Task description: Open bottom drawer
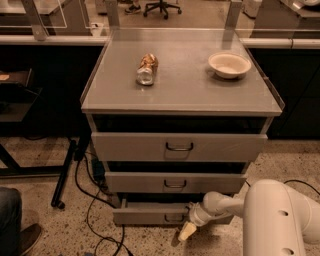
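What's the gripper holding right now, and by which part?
Nothing. The gripper is low against the bottom drawer front, just right of its wire handle, but no grip on the handle is visible.

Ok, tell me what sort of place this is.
Likely an office or lab workspace: a grey metal drawer cabinet, an office chair behind it, and cables trailing over the speckled floor. The gripper is low, just in front of the bottom drawer, right of its handle.
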`<state>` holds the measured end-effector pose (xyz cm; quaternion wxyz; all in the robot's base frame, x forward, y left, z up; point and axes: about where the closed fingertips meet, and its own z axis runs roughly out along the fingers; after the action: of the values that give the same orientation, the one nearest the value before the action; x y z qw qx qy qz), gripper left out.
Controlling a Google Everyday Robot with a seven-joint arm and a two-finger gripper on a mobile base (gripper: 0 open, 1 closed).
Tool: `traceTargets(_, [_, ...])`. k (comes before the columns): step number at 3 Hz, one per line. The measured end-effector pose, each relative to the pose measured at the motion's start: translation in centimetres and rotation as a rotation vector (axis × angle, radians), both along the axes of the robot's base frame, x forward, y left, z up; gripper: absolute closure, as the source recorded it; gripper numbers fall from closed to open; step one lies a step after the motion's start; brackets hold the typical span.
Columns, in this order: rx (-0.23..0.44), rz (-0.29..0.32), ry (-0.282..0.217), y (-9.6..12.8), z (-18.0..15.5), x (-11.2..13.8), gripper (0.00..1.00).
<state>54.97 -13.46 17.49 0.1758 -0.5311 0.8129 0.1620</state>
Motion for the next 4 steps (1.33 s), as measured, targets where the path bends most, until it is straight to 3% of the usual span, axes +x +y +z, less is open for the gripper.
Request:
traceTargets(2, [-0.034, 0.025, 0.008, 0.2, -0.8, 0.0, 0.0])
traceTargets(3, [-0.089, 0.045, 0.059, -0.6, -2.3, -2.5, 0.0])
traceTargets(4, [-0.09, 0.045, 0.059, -0.5, -1.6, -2.5, 0.0])
